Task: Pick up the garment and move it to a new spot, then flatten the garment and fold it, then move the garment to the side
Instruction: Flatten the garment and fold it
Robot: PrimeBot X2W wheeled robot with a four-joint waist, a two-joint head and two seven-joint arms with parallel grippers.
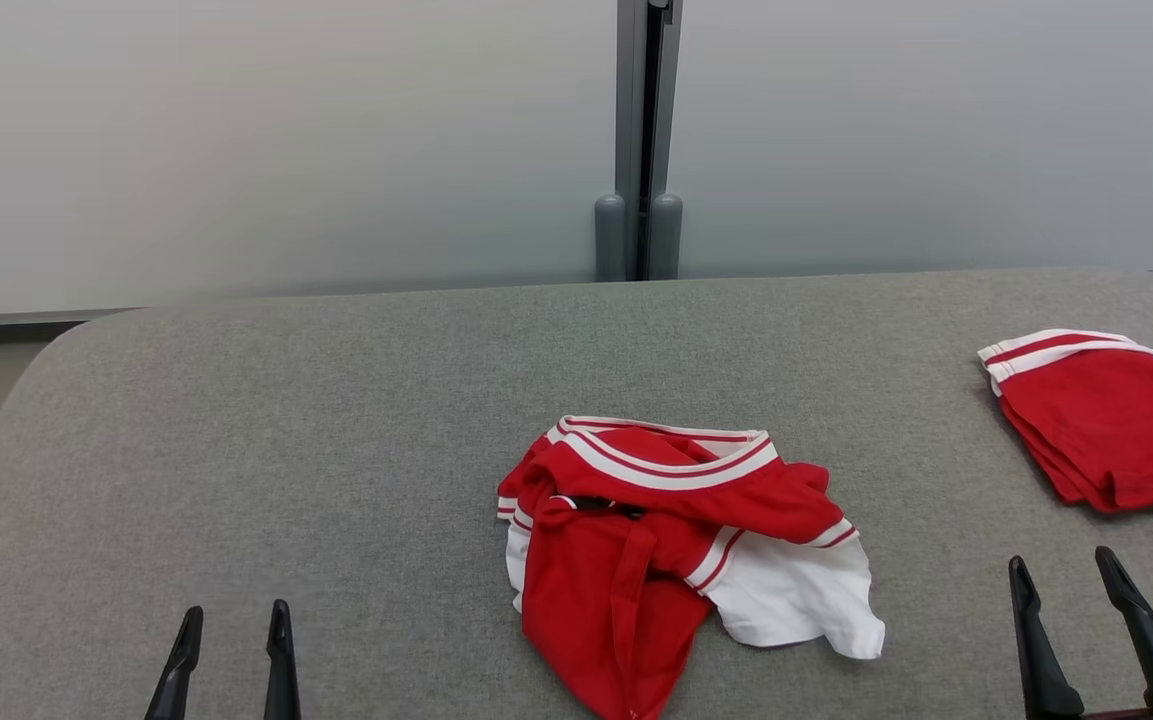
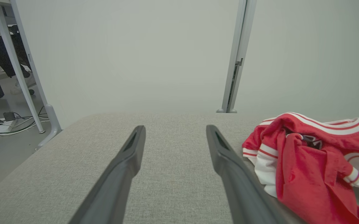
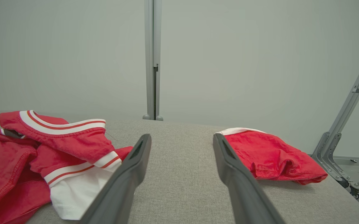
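A crumpled red and white garment [image 1: 671, 545] with striped trim lies in a heap on the grey table [image 1: 336, 430], a little right of centre. In the left wrist view the garment [image 2: 310, 161] sits to the right of the fingers; in the right wrist view the garment [image 3: 42, 158] sits to their left. My left gripper [image 1: 233, 625] hovers open at the near left edge, well left of the heap, nothing between its fingers. Near the front right, my right gripper [image 1: 1064, 572] is open and empty too.
A folded red garment [image 1: 1101, 425] with white stripes rests at the table's right edge, also in the right wrist view [image 3: 271, 155]. A grey partition wall with a post [image 1: 641, 140] stands behind the table. Table legs and cables [image 2: 8, 124] are on the floor at left.
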